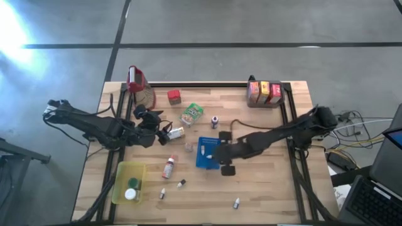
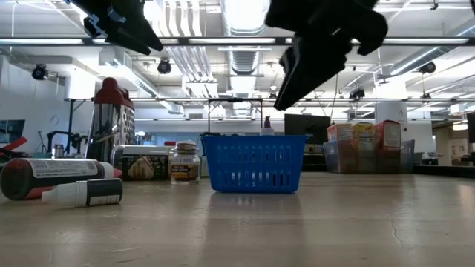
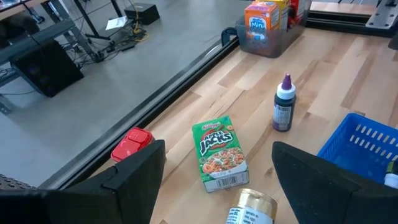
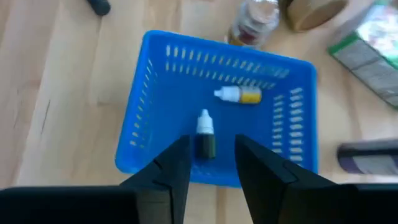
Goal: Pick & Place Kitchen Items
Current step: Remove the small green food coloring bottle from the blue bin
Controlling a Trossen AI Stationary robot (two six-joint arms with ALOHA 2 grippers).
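**Right gripper above the blue basket**

Your right gripper [image 4: 208, 165] hung over the blue perforated plastic basket [image 4: 155, 118], fingers narrow, holding nothing; two small white-capped bottles [image 4: 205, 134] lay inside; your left gripper [image 3: 214, 180] waited, fingers wide, near the green cereal carton [image 3: 217, 152].

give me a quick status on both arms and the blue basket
Right gripper above the blue basket, fingers apart, empty. Two small bottles lie inside. Left gripper open, hovering over a gold-lidded jar. Nothing blocking.
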